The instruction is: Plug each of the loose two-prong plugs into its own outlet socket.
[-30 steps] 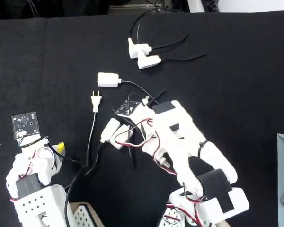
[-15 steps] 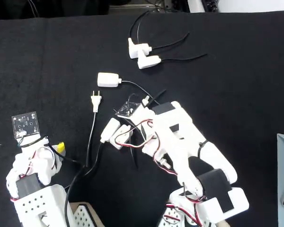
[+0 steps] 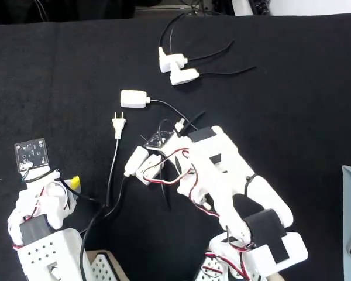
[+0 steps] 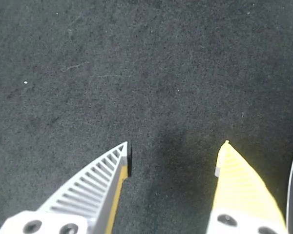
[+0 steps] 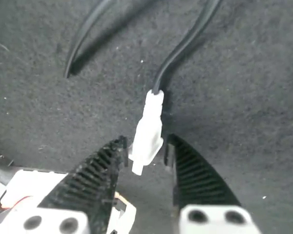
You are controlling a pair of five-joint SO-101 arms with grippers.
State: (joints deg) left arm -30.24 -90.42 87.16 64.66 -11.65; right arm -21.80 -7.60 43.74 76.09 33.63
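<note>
Lying under everything, black cloth (image 3: pixel 292 88); left fingers (image 4: pixel 239 180) wide over it; right fingers (image 5: pixel 190 170) narrowly straddling white plug (image 5: pixel 149 131).

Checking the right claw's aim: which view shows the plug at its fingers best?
Right wrist view: the plug lies close up within the open right claw. The high view likely shows it as a small white bit by the arm. The left wrist view faces cloth.
</note>
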